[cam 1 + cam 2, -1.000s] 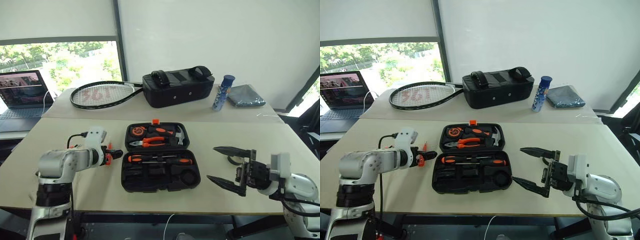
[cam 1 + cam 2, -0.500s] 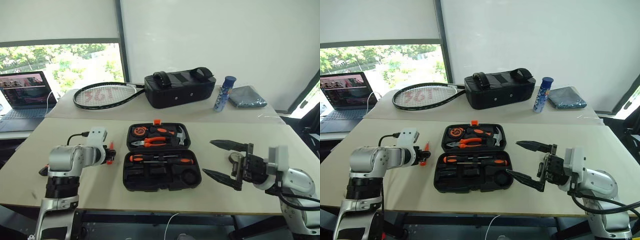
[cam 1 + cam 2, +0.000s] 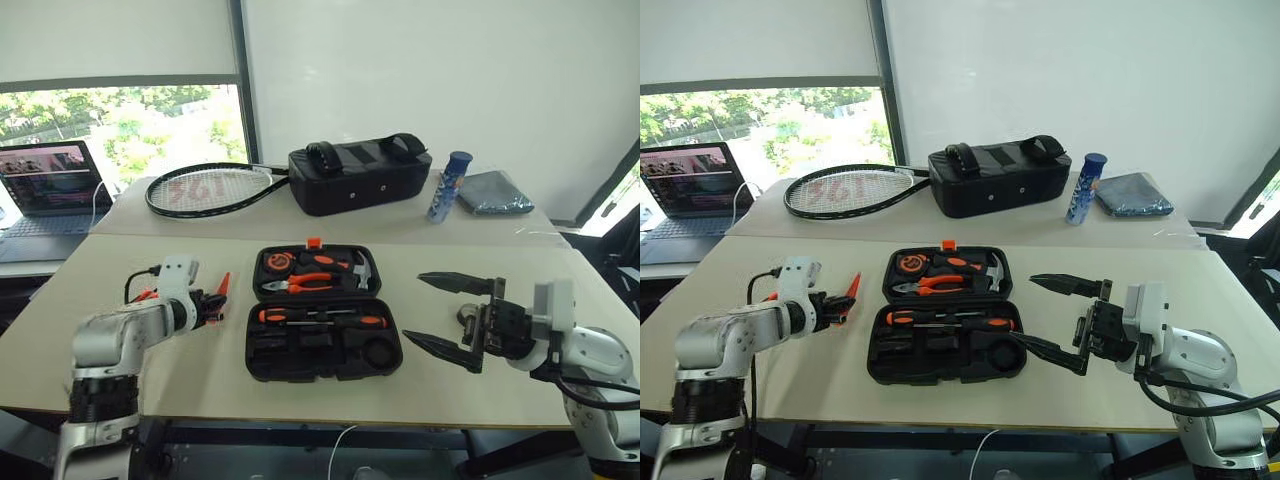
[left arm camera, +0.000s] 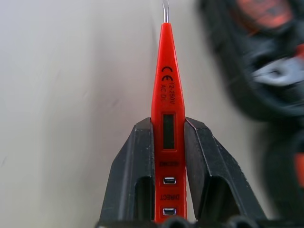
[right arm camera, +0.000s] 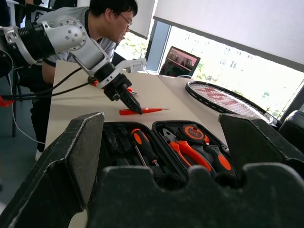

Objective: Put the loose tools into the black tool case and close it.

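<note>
Pinching a slim, glossy orange tester (image 4: 163, 128), the left tool's (image 4: 166, 142) matte black fingers.

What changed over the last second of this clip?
The left claw closed on the slim orange pen-shaped tool and tipped its point upward, beside the flat black plastic tool case. The right claw stayed wide open on the case's other side. The case stayed open, contents unmoved.

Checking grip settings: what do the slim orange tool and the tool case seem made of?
Slim orange tool: apparently glossy moulded plastic, with printed markings and a thin metal tip. Black tool case: likely matte moulded plastic, judging by its shaped slots.
</note>
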Available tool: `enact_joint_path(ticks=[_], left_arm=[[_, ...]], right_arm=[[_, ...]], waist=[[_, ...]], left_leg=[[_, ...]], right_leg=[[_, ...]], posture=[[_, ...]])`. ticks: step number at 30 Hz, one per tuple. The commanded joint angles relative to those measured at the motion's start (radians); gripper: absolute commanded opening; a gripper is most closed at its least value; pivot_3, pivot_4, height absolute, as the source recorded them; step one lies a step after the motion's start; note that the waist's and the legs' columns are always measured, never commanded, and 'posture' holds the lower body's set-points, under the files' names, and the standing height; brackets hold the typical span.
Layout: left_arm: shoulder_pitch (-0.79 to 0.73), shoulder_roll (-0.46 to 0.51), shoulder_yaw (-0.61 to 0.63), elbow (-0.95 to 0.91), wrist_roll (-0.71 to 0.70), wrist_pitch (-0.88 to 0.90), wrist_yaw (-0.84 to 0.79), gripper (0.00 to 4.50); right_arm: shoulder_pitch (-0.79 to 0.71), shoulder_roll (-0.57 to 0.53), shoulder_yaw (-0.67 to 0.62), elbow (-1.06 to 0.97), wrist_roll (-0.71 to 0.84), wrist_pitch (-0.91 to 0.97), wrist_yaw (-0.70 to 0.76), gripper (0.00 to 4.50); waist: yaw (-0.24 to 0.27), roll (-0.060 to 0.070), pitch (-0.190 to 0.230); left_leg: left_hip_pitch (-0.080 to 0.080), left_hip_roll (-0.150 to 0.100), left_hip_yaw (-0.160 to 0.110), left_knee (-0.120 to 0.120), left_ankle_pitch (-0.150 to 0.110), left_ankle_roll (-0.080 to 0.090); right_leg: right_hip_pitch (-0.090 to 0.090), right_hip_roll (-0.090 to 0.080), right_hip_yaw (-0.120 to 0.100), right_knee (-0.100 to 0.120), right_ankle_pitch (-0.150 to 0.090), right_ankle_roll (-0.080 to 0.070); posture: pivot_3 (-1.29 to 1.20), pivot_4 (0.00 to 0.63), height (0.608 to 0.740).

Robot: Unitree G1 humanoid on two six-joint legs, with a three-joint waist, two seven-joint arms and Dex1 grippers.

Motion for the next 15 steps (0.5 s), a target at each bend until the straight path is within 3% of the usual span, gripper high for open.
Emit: enact_joint_path(ticks=[1,7,10,15], left_arm=[[0.016,0.125,-0.065,-0.073,-0.009,-0.318,-0.372,0.43],[-0.082,0.251,-0.333,-0.072,0.078,-0.489,-0.712,0.43],[-0.177,0.246,-0.498,-0.04,0.209,-0.479,-0.731,0.43],[-0.271,0.189,-0.634,0.01,0.322,-0.455,-0.72,0.43]], right_arm=[[0.008,-0.02,-0.043,-0.035,0.03,-0.001,0.0,4.5],[0.037,-0.007,-0.031,-0.042,0.016,-0.018,0.001,4.5],[0.055,0.003,-0.023,-0.057,0.013,-0.02,-0.008,4.5],[0.064,0.008,-0.018,-0.085,0.016,-0.01,-0.025,4.5]], waist=[[0.001,0.0,0.0],[0.016,0.0,0.0],[0.019,0.0,0.0],[0.011,0.0,0.0]], left_leg=[[0.0,0.0,0.001,0.0,0.0,0.0],[-0.003,0.0,0.001,-0.001,0.0,0.0],[-0.004,0.0,0.002,0.0,0.0,0.0],[-0.004,0.0,0.001,0.0,0.0,0.0]], right_leg=[[0.0,0.0,0.0,-0.001,0.0,0.0],[0.0,-0.001,0.0,-0.005,-0.001,0.001],[0.0,-0.001,0.0,-0.005,-0.001,0.002],[0.0,0.0,0.001,-0.004,-0.001,0.002]], posture=[[0.0,0.15,0.74],[0.0,0.15,0.74],[0.0,0.15,0.74],[0.0,0.15,0.74]])
